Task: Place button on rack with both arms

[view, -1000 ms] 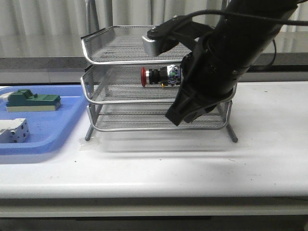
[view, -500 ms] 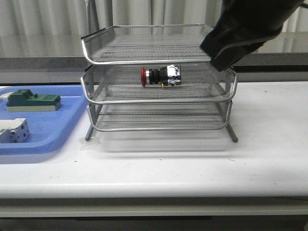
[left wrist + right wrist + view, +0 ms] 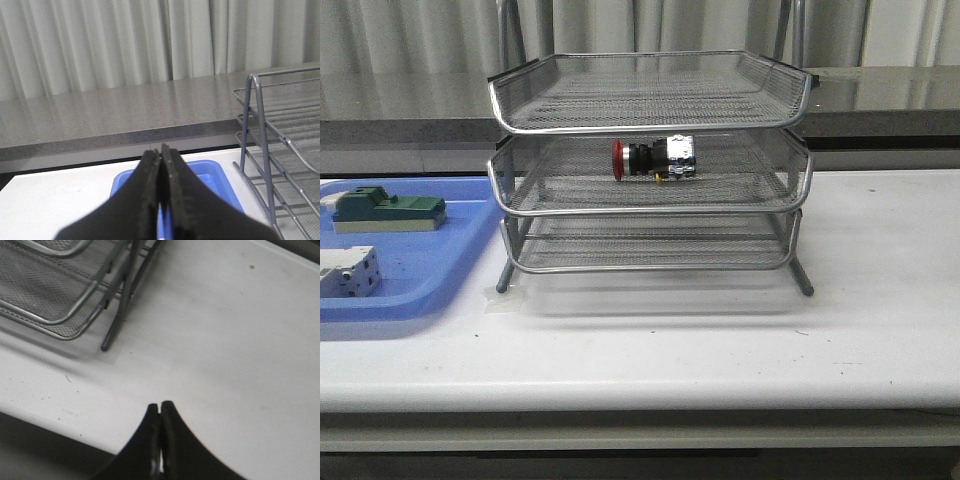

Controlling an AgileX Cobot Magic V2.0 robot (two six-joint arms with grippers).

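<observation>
1. Both grippers are clenched with nothing between the fingers: the left gripper (image 3: 161, 152) shows its two black fingers pressed flat together in the left wrist view, and the right gripper (image 3: 160, 407) shows the same in the right wrist view. Neither arm appears in the front view.
2. One button (image 3: 655, 158) lies on its side on the middle tier of the rack (image 3: 650, 126), red head toward 9 o'clock and silvery rear block toward 3 o'clock. It sits slightly toward 3 o'clock of the tier's centre and touches nothing but the mesh.
3. One rack stands on the white table (image 3: 720, 340), with three mesh tiers stacked one above another; the top and bottom tiers hold nothing. In the right wrist view one corner of the rack (image 3: 55, 285) and a leg stand on the table (image 3: 225, 340).
4. One blue tray (image 3: 410, 270) lies on the table at 9 o'clock from the rack, just beside its leg. It also shows beyond the left fingers in the left wrist view (image 3: 210, 175).
5. At least three things rest in the tray: one green block (image 3: 385, 210) toward the tray's 12 o'clock, another white piece beside it at the left picture edge, and one white block (image 3: 348, 272) toward its 7 o'clock.
</observation>
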